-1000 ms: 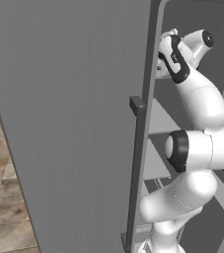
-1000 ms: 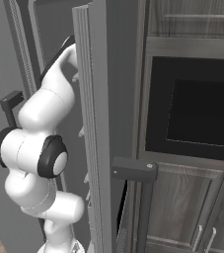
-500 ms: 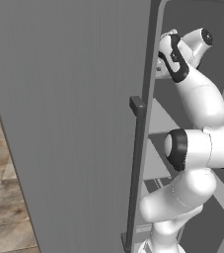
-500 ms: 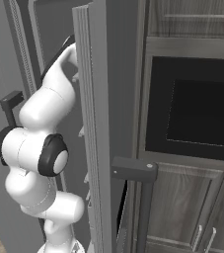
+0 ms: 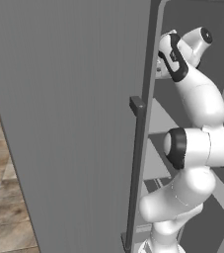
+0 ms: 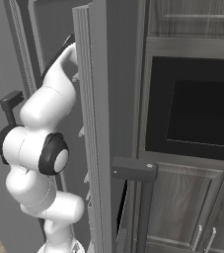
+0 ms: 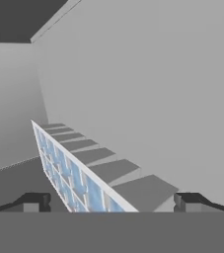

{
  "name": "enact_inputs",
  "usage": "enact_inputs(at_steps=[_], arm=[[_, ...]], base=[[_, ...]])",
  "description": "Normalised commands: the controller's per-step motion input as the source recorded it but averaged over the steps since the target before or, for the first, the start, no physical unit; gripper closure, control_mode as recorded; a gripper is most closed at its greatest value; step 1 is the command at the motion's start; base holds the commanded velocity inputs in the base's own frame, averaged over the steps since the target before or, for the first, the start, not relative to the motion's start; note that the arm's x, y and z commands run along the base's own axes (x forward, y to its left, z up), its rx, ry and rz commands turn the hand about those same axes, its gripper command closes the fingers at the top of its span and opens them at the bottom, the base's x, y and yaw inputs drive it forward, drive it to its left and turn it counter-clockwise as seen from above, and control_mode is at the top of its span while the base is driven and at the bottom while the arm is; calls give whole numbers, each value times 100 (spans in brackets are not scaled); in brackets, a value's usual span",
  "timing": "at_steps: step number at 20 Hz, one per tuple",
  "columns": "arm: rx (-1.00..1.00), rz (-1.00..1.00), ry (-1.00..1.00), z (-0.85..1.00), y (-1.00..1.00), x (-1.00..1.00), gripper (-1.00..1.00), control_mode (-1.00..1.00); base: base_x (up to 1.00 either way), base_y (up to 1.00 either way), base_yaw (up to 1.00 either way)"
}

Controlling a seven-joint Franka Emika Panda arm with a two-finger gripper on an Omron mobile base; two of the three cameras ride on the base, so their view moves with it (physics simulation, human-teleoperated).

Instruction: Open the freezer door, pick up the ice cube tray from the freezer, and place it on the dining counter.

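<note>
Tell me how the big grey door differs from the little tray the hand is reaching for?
The freezer door is tall, plain brushed grey; the ice cube tray is small, white with pale blue compartments. The door bears a dark bar handle; the tray has none. The open hand straddles the tray.

The white arm [image 6: 39,148] is rising from the lower left and is reaching upward into the freezer [image 6: 59,39], its upper part passing behind the edge of a tall grey panel [image 6: 96,123] that is standing in the middle of the picture. The hand itself is hidden behind this panel (so the jaws cannot be judged here). At the far left the freezer door [image 6: 0,163] is standing open, with the top of its dark handle [image 6: 11,104] showing beside the arm. Another dark bar handle [image 6: 138,188] is sitting low on the panel's right side. To the right, dark wood-grain cabinets [image 6: 182,207] are surrounding a black built-in oven [image 6: 197,111].
</note>
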Motion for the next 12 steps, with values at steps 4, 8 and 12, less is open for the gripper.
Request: enact_inputs(at_steps=[4,8,12], arm=[[0,0,0,-22,0,50,-100,-100],[0,0,0,-16,2,51,-100,-100],[0,0,0,-16,12,59,-100,-100]], base=[[0,0,0],[0,0,0],[0,0,0]])
